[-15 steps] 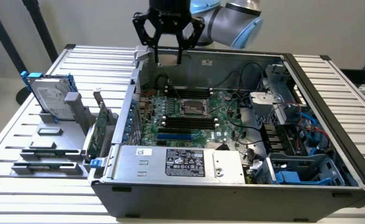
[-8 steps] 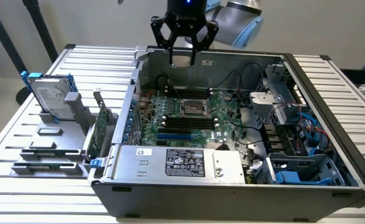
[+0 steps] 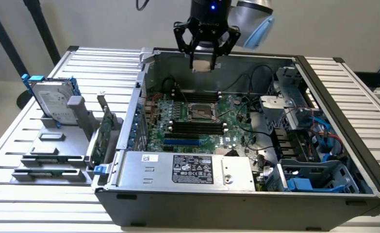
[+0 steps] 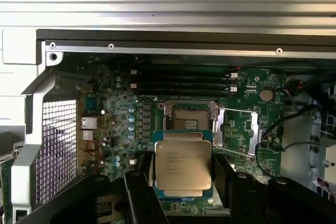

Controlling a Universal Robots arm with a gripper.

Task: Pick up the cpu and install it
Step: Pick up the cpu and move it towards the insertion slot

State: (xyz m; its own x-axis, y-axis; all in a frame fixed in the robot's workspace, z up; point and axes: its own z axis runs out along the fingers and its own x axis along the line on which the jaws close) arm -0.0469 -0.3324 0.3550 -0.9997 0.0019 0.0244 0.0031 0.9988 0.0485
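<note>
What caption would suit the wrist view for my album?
The fingers grip the cpu over the open computer case, the empty socket on the motherboard beyond.

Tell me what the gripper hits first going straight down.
The gripper holds the cpu, which would likely meet the motherboard at or near the open socket; depth is unclear.

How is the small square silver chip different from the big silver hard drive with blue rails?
The small square silver chip is tiny; the big silver hard drive with blue rails is larger, oblong. The chip hangs flat in the black gripper over the green motherboard; the drive stands on edge in a grey rack. Both are silver.
</note>
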